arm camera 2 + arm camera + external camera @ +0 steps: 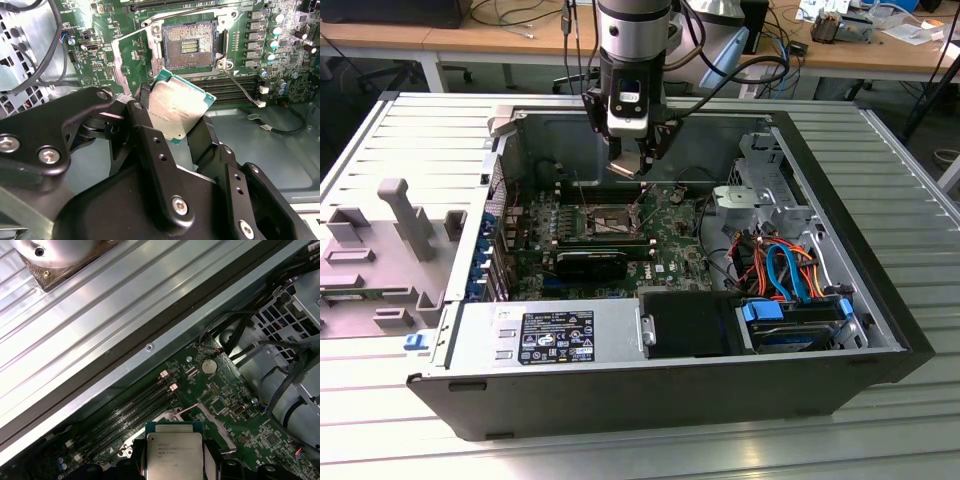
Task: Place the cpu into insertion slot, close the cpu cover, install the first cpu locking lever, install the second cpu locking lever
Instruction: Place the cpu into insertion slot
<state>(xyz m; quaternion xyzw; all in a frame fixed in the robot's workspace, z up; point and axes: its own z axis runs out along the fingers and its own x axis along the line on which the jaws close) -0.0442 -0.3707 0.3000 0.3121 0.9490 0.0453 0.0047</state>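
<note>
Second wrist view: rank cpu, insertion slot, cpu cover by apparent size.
1. cpu: largest, though nearest the camera.
2-3. insertion slot and cpu cover: look alike; the cover is open and partly hidden, so unranked.

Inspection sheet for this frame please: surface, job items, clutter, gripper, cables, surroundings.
Surface: ribbed metal table carrying an open computer case.
Job's things: cpu held tilted above the board, silver top showing; insertion slot empty, contacts exposed; cpu cover swung open beside the slot.
Clutter: grey moulded fixture on the table at the exterior view's left.
Gripper: gripper shut on the cpu, over the motherboard and short of the slot.
Cables: orange and blue cables bundled in the case at the exterior view's right; black cable lying on the case floor.
Surroundings: wooden desks behind, with loose gear on them.
</note>
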